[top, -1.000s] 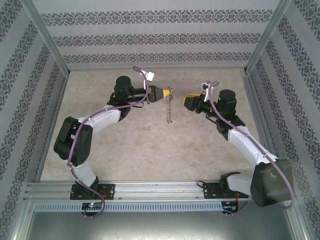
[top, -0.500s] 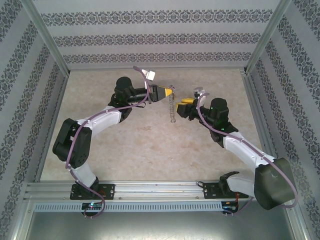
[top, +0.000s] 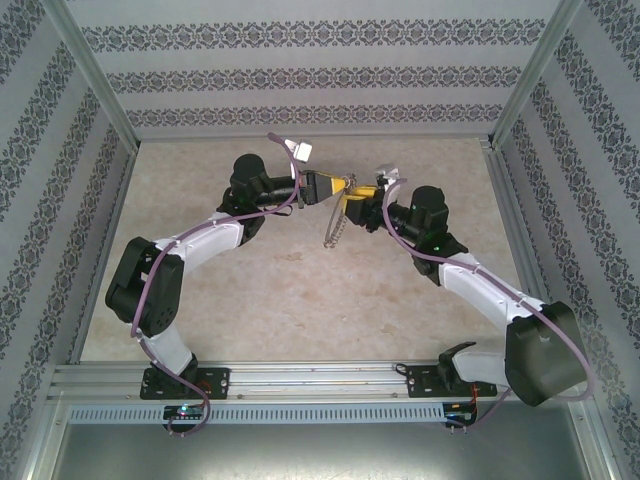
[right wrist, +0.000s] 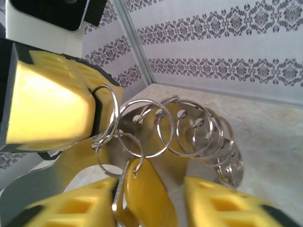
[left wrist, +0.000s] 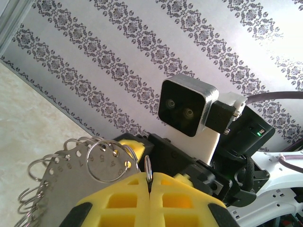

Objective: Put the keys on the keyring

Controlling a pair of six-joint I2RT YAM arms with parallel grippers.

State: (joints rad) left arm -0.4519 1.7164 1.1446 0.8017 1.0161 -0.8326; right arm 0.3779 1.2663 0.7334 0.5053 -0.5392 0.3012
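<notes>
Yellow left end effector [left wrist: 149, 183] clamped on keyring [left wrist: 66, 172], right end effector [right wrist: 154, 204] parted around key [right wrist: 143, 182]

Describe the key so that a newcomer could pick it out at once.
Above the table's far middle, the left gripper pinches the keyring. There the key hangs between the right gripper's fingers. Only it has a yellow head; its neighbours are bare silver rings.

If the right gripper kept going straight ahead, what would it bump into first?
Probably the yellow key, hanging between the right gripper's fingers; the left gripper, holding the keyring, sits just behind, though depth is hard to judge.
</notes>
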